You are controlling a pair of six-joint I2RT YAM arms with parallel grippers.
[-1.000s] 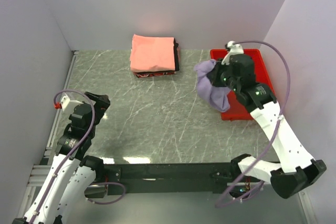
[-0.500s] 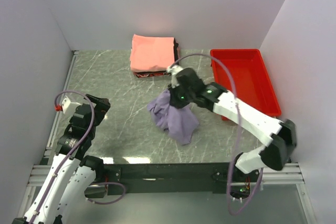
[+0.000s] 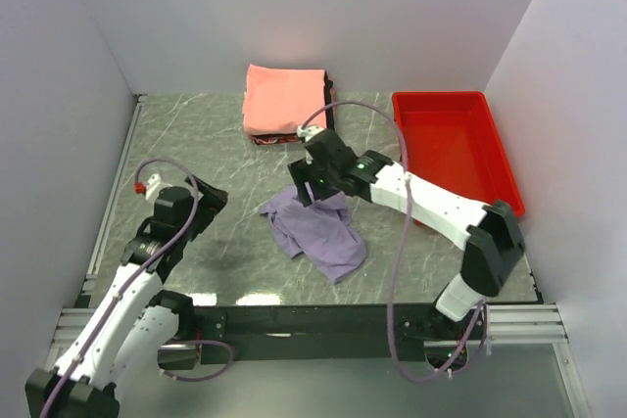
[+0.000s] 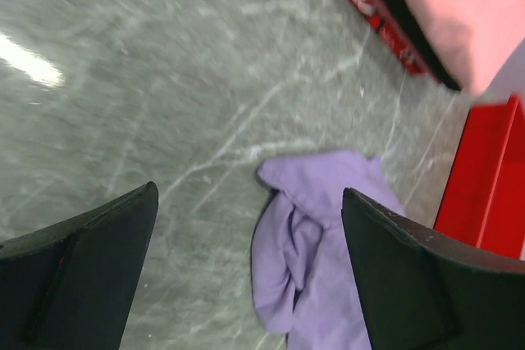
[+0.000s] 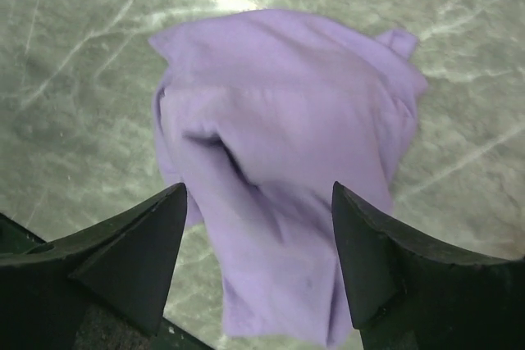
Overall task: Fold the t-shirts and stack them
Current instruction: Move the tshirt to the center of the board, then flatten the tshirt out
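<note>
A robotics lab test cell: plain white walls (image 3: pixel 294 7) box in a grey marble-patterned tabletop (image 3: pixel 216 144), with aluminium framing (image 3: pixel 534 318) along its near edge.

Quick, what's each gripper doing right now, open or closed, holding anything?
Left gripper: open, holding nothing.
Right gripper: open, holding nothing, over the lavender t-shirt.

My grey marbled surface (image 3: pixel 206 149) carries a crumpled lavender t-shirt (image 3: pixel 318 232) at centre, a folded stack (image 3: pixel 284 98), salmon-pink uppermost, at the far edge, and a red tray (image 3: pixel 451 149) far right.
</note>
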